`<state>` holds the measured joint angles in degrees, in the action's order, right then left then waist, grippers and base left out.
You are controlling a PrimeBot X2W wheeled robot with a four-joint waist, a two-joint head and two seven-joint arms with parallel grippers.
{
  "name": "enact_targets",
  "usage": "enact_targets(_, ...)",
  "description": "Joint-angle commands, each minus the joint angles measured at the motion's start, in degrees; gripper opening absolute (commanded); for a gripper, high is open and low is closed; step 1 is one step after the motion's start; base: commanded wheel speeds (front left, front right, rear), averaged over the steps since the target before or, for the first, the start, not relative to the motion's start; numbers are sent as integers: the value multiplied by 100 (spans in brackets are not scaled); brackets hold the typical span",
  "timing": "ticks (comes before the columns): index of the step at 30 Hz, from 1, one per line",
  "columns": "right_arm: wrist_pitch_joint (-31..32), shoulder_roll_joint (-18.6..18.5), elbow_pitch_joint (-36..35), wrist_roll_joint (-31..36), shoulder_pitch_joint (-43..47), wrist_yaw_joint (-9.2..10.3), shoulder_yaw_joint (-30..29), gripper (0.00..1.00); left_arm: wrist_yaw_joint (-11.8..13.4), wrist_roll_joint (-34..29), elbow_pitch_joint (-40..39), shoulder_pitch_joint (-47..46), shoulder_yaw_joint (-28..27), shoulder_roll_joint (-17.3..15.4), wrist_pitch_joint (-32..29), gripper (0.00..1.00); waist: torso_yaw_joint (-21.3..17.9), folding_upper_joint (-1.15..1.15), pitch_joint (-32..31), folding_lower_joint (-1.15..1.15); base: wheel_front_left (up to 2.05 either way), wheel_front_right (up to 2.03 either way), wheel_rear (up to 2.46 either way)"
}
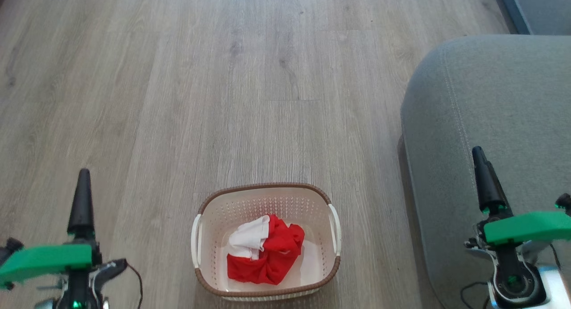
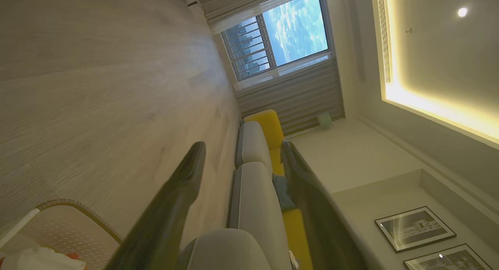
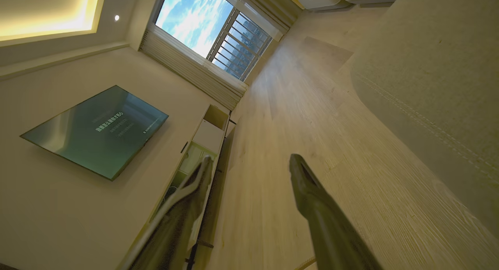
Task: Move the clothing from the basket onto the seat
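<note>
left wrist view: the left gripper [image 2: 242, 145] has its two dark fingers spread wide, with nothing between them. it points across the wooden floor [image 2: 97, 87] toward a row of pale sofa cushions and a window in the upper middle of the frame. in the lower left corner a part of the basket [image 2: 74, 227] shows, cream with perforated walls and a brown rim. at the very bottom edge lies a bit of the clothing [image 2: 39, 260], mostly its white panel with a sliver of red beside it. the gripper is apart from both.

right wrist view: the right gripper [image 3: 249, 161] is likewise released, its fingers well apart and grasping nothing. the seat [image 3: 429, 67] fills the right side of the frame, light grey with a stitched seam running down it. no garment lies on the part that shows. a wall screen sits at the left.

head view: the basket stands on the floor at the lower middle of the frame. the clothing is bundled inside it, red folds with a white panel at the upper left of the heap. how many pieces make up the heap cannot be told. the seat takes the right side of the frame, its rounded corner near the basket but not touching it. the left gripper is at the lower left over bare floor. the right gripper is at the lower right, over the seat.

judged from this, no part of the task is done: all the clothing seen is in the basket and none is on the seat. reaching in, grasping and carrying across are all left.
</note>
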<state>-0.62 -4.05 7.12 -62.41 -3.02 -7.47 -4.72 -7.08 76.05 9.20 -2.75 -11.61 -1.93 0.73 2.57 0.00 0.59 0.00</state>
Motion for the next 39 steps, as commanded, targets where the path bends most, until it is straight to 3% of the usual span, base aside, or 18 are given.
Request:
enact_targets(1, -84, -127, -289, 237, -361, -2, 85, 100, 42, -170, -343, -401, -138, -49, 83, 100, 11, 0, 6, 0, 0, 0, 0)
enact_targets(11, -253, -294, -662, 1437, -511, -2, 340, 100, 713, -1252, -1340, -483, 131, -55, 251, 100, 79, 0, 52, 0, 0, 0, 0)
enact_targets(20, -404, -386, -921, 2308, -585, -2, 543, 100, 1478, -2849, -1937, -497, 1044, -60, 401, 100, 122, 0, 84, 0, 0, 0, 0)
enact_targets(26, -489, -408, -969, 2686, -555, -2, 655, 100, 1836, -3662, -2021, -517, 1618, -98, 485, 100, 142, 0, 85, 0, 0, 0, 0)
enact_targets(39, -708, -459, -438, 3288, -357, -2, 987, 100, 2832, -4596, -1590, -583, 3076, -688, 703, 100, 193, 0, 40, 0, 0, 0, 0)
